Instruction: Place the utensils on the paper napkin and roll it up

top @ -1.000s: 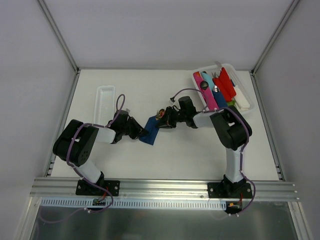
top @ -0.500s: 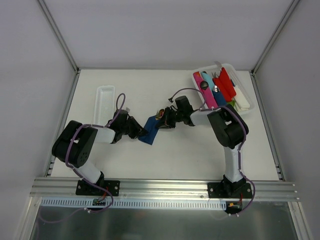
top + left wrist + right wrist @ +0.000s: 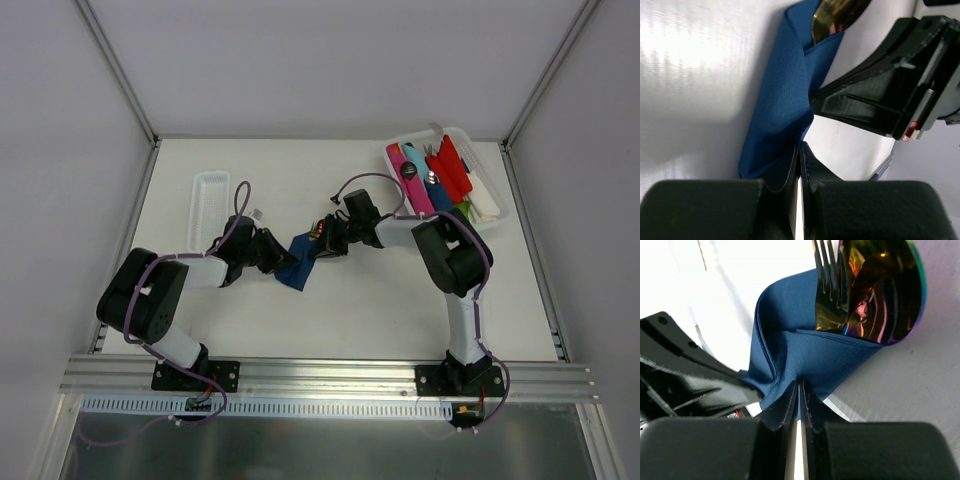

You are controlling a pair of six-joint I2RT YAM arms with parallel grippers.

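1. The napkin (image 3: 298, 264) lies at the middle of the table (image 3: 400, 310), folded into a narrow, slanted dark blue band between the two grippers.
2. The utensils (image 3: 320, 229) sit inside the fold at its far upper end. The right wrist view shows fork tines (image 3: 826, 280) beside a shiny spoon bowl (image 3: 880, 290), both sticking out past the napkin's edge.
3. The left gripper (image 3: 281, 262) is low at the near-left end of the napkin. In its wrist view the fingers (image 3: 812, 170) are clenched together, with a corner of the blue paper pinched between them.
4. The right gripper (image 3: 316, 247) is low at the far-right side, near the utensil heads. Its fingers (image 3: 812, 405) are clamped on a bunched fold of the napkin.
5. The two grippers face each other, close together across the napkin.
6. A narrow white tray (image 3: 208, 200) lies at the far left of the table, well apart from the napkin.
7. A clear bin (image 3: 452, 131) holding coloured plastic items (image 3: 440, 175) stands at the far right corner.
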